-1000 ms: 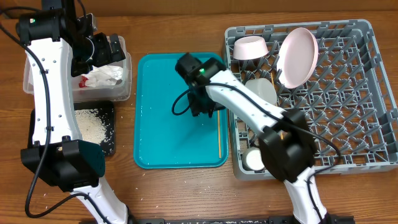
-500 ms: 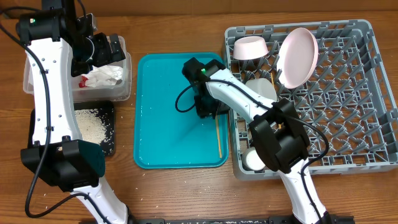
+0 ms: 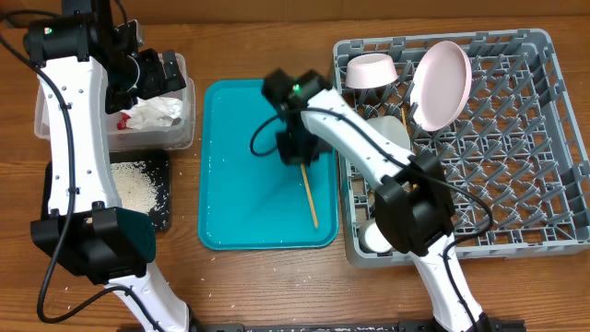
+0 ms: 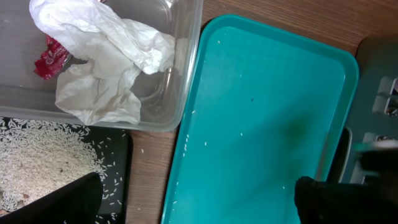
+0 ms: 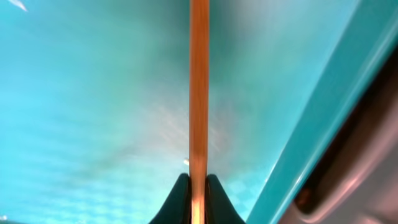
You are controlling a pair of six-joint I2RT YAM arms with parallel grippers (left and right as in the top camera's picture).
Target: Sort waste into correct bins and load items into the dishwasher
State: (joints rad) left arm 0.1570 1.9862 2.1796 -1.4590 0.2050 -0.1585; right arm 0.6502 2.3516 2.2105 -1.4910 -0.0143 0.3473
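While the right gripper hovered over the teal tray, its jaws were pinched tight on one end of a wooden chopstick, which slanted across the tray's right half toward its near edge. Right of the tray, the grey dish rack held the plate and a bowl. Left of the tray, the left gripper hung above the clear tub and its crumpled wrapper, jaws spread wide and empty.
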